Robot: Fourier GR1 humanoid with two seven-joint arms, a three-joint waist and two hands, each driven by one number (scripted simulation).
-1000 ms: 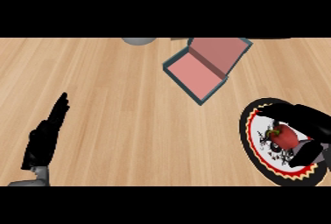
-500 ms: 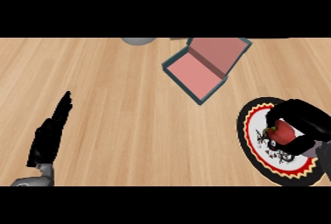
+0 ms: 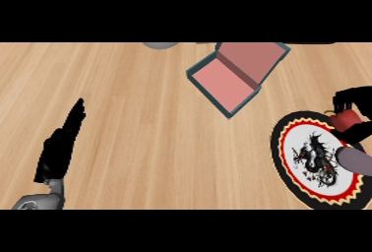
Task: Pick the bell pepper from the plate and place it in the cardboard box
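Red bell pepper (image 3: 344,118) (in right hand (image 3: 355,106)) above plate (image 3: 291,157), near cardboard box (image 3: 231,81).

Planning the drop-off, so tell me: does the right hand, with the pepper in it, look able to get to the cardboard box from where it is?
Probably yes. The right hand holds the bell pepper above the plate's upper edge, and only bare counter lies between it and the open cardboard box. The left hand rests far off.
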